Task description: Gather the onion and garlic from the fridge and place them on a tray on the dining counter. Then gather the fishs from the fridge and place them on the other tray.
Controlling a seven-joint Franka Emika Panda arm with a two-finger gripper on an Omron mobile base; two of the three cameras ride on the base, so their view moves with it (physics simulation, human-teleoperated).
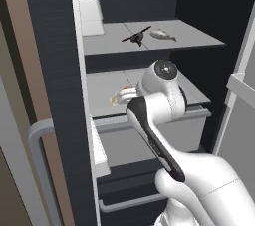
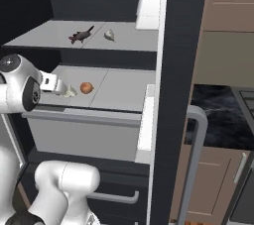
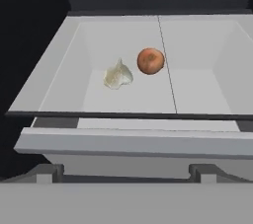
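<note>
1. Left base: fridge (image 1: 55, 70) open. Top shelf (image 1: 199, 38) carrying one dark fish (image 1: 136, 37) and one silver fish (image 1: 163, 34). Middle shelf (image 1: 102, 95) below, garlic (image 1: 123, 94) half hidden behind arm (image 1: 159, 120).
2. Right base: one onion (image 2: 87, 87) on middle shelf, just beside garlic; gripper (image 2: 62, 86) spread wide, empty, near garlic. Door bin (image 2: 149, 6) right of top shelf.
3. Hand: one onion, one garlic, apart, on middle shelf above a pale drawer (image 3: 133, 141); fingertips (image 3: 200, 172) wide.

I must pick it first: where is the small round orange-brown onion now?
In the hand view, the small round orange-brown onion lies on the pale grey fridge shelf, just right of the whitish garlic bulb, not touching it.
</note>
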